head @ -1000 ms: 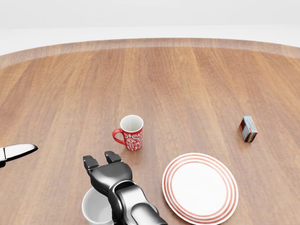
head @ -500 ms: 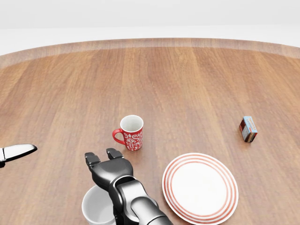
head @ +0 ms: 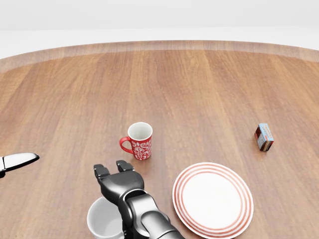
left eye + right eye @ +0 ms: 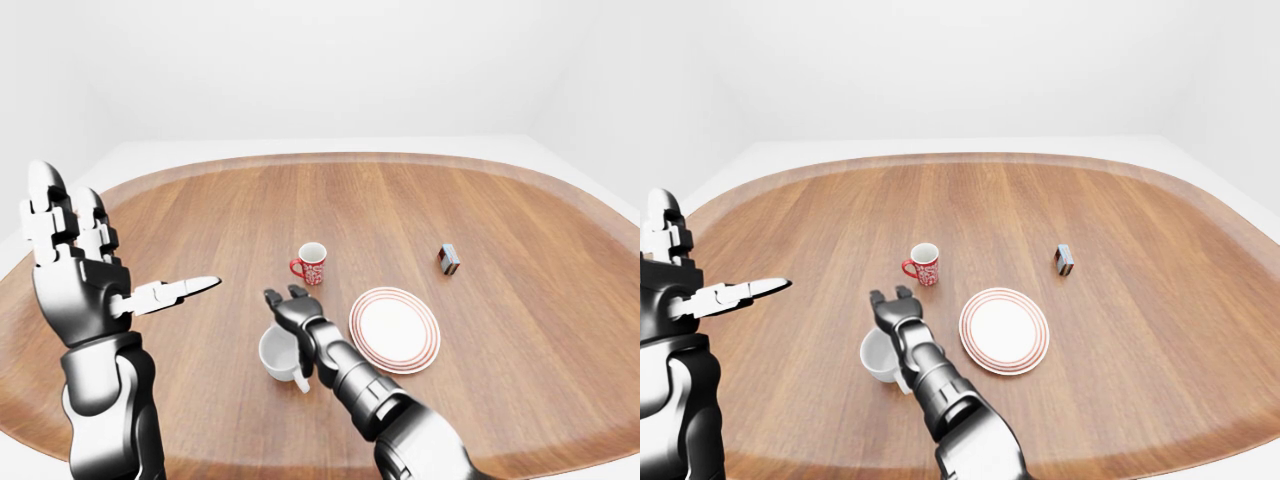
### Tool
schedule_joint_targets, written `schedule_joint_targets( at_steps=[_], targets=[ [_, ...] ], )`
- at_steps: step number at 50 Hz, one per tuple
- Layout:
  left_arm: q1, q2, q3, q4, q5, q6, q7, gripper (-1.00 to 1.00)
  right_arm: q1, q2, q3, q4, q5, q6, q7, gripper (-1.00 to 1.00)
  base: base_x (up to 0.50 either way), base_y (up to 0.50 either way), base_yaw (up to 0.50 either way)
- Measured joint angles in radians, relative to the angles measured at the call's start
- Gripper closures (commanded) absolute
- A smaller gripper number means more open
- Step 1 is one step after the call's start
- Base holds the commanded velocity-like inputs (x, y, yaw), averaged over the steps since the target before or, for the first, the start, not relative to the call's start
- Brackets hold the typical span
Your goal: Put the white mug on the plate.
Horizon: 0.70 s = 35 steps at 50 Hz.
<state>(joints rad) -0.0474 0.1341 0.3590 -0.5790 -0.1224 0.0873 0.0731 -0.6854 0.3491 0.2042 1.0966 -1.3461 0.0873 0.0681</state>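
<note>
White mug (image 4: 280,354) sits upright near the table's (image 4: 520,330) near edge, beside the striped plate (image 4: 395,330), well inside the rim. The right hand (image 3: 118,180) hovers over the mug's far lip, fingers spread, gripping nothing. The left hand (image 4: 75,265) is raised clear at the left edge, fingers splayed. A careless closing could, I'd judge, knock the mug over or shove it into the plate. A small box (image 3: 264,137) stands apart. Wood-grain oval top, plain white room.
</note>
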Motion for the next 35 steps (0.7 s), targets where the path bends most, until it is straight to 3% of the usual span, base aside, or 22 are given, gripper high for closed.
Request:
schedule_joint_targets(
  at_steps=[35],
  targets=[
    [0.004,-0.002,-0.002,0.007,0.000,0.000,-0.001,-1.00,0.061,0.000,0.003,0.022,-0.115,0.000,-0.007,-1.00,0.00,0.00,0.00]
  ],
)
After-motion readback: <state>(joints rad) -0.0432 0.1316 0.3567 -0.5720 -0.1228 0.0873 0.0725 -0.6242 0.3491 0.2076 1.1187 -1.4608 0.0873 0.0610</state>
